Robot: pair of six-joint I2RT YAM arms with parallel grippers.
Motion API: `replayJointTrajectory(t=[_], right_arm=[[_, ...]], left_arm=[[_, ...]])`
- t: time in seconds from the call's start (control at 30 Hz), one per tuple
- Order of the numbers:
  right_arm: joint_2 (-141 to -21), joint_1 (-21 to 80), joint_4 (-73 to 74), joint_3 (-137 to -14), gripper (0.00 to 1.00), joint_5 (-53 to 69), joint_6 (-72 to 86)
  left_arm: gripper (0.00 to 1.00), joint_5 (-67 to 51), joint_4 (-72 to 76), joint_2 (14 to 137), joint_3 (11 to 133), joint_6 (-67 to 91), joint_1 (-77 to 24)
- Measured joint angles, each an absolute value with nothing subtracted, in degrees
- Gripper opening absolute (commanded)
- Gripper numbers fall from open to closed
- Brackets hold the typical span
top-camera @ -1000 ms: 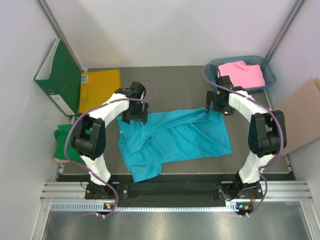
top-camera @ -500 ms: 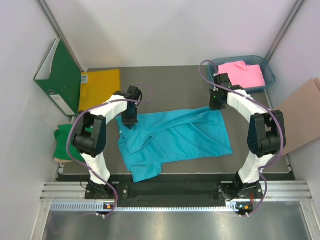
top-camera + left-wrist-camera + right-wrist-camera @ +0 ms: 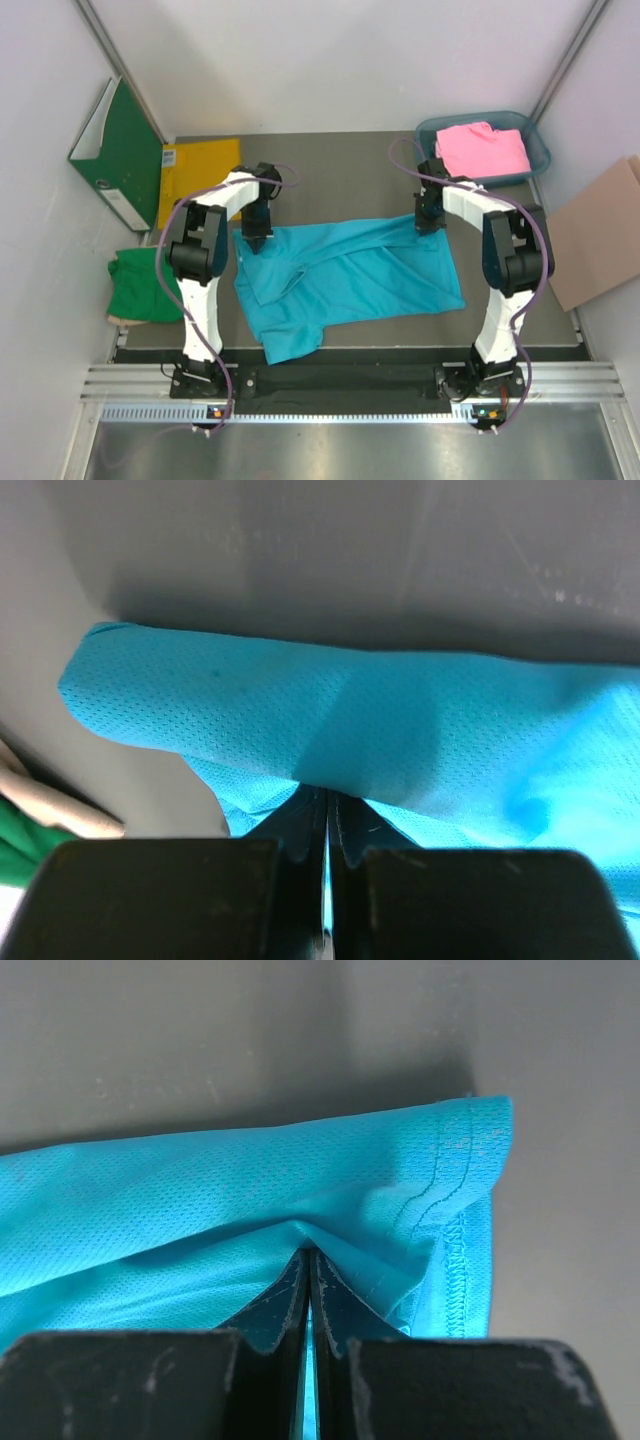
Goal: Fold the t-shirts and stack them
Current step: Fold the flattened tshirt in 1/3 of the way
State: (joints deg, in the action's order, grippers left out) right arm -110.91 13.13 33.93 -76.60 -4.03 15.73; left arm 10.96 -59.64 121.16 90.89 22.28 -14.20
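A turquoise-blue t-shirt (image 3: 350, 275) lies spread and rumpled in the middle of the table. My left gripper (image 3: 256, 238) is shut on its far left edge; the left wrist view shows the blue cloth (image 3: 330, 720) pinched between the closed fingers. At the shirt's far right corner my right gripper (image 3: 428, 222) is shut on the hemmed corner (image 3: 440, 1170), the cloth puckering at its tips. A bright green t-shirt (image 3: 140, 285) sits folded at the left table edge. A pink t-shirt (image 3: 485, 148) lies in the blue bin.
A blue bin (image 3: 535, 150) stands at the back right. A yellow envelope (image 3: 195, 175) and an upright green binder (image 3: 120, 150) are at the back left. A brown cardboard sheet (image 3: 600, 240) leans at the right side.
Both grippers, open a second ago, have dropped onto the blue shirt's far edge and shut on it. The shirt has hardly moved.
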Motion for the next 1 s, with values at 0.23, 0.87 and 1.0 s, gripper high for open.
replayJointTrajectory(t=[0.23,0.87,1.0], right_arm=[[-113.49,13.65,36.36,-80.2,0.0,-7.94,17.3],[-101.32,13.78,34.76,-74.7,1.0,-10.5,16.38],[-89.47,13.54,35.2,-70.67,1.0,-10.63,17.82]], left_arm=[[0.0,12.95,-67.18,129.16,103.09,22.83,-13.52],[0.86,8.47,-55.2,134.17,116.6,20.36,-10.44],[0.99,3.66,-49.74,119.55,100.4,20.08,-10.7]])
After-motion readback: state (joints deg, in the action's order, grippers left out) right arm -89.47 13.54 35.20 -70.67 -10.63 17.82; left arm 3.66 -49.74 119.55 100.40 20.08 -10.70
